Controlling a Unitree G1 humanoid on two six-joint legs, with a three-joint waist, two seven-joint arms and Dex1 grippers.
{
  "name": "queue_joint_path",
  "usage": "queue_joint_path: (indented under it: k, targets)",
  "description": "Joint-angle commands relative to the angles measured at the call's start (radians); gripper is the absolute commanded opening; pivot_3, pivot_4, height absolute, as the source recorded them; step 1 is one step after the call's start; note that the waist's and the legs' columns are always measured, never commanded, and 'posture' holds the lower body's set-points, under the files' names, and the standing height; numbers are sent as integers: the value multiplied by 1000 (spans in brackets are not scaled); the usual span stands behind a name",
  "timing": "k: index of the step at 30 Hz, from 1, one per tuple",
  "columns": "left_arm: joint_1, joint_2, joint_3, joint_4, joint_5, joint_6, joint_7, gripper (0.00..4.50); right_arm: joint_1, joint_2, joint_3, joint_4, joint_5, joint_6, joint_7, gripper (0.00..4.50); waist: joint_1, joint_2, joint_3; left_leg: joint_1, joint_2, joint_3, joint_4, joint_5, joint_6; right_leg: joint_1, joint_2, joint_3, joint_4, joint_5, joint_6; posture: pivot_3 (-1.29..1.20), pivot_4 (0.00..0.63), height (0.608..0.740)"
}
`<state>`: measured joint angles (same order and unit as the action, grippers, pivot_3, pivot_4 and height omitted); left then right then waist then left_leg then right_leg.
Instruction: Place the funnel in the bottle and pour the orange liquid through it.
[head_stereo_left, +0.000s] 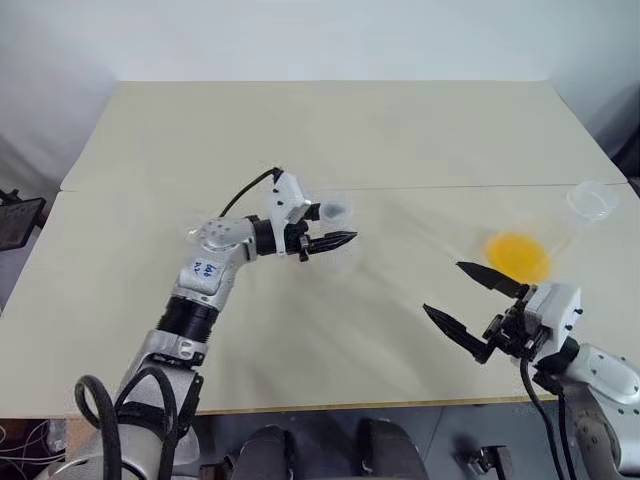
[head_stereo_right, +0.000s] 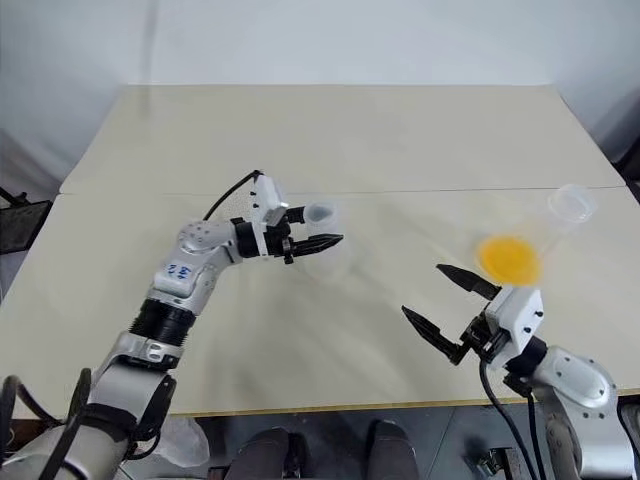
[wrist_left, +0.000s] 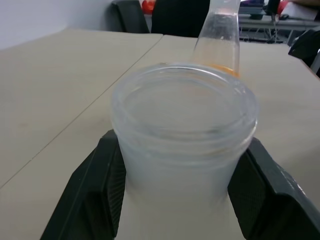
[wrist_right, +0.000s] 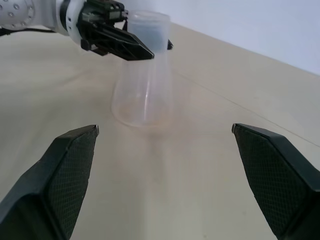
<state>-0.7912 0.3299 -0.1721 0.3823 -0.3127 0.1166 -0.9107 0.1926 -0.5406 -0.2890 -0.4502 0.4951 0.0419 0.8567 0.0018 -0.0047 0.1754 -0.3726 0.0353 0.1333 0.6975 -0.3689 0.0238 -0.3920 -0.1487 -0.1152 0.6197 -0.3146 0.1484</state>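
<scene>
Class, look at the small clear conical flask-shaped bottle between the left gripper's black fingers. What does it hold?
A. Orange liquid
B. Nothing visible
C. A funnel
B: the small clear conical bottle looks empty, while the orange liquid sits in the larger flask near the right gripper.

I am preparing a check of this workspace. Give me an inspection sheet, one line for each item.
Surface: pale table, with a seam running across it.
Job's things: bottle upright near the middle, nothing set in its mouth; orange liquid pooled in the large flask at the right.
Clutter: nothing seen.
Grippers: left gripper closed around the bottle's neck; right gripper open, apart from the flask.
Cables: black cable looping over the left wrist; black cables hanging under the right wrist.
Surroundings: white wall; dark chairs beyond the table.
</scene>
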Motion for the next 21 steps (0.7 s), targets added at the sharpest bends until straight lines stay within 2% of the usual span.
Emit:
queue_joint_path:
  k: [1, 6, 7, 15, 21]
  targets:
    - [-18, -2, 26, 8, 22, -36, -9, 2764, 17, 9, -15, -54, 8, -13, -33, 4500, 2, 0, 0, 0, 0, 0, 0, 0, 0, 0, 0, 0, 0, 0, 0, 0, 150, 740]
    - [17, 16, 31, -40, 12, -25, -50, 4358, -5, 9, 15, -35, 7, -18, -42, 4500, 3, 0, 0, 0, 0, 0, 1, 0, 1, 0, 0, 0, 1, 0, 0, 0, 150, 740]
    - [28, 20, 38, -60, -2, -10, -61, 4458, -17, 7, 20, -26, 8, -18, -40, 4500, 3, 0, 0, 0, 0, 0, 1, 0, 1, 0, 0, 0, 1, 0, 0, 0, 150, 740]
    - [98, 69, 106, -155, -30, 7, -85, 4458, -111, -8, 46, 46, 12, -18, -6, 4500, 4, 0, 0, 0, 0, -3, 2, 0, 1, 0, 0, 0, 1, 0, 0, 0, 150, 740]
    - [219, 135, 239, -292, -79, 22, -45, 4458, -199, -4, 90, 117, 11, -14, 38, 4500, 0, 0, 0, 0, 0, -10, 2, 0, 1, 0, 0, 0, 2, 0, 0, 0, 150, 740]
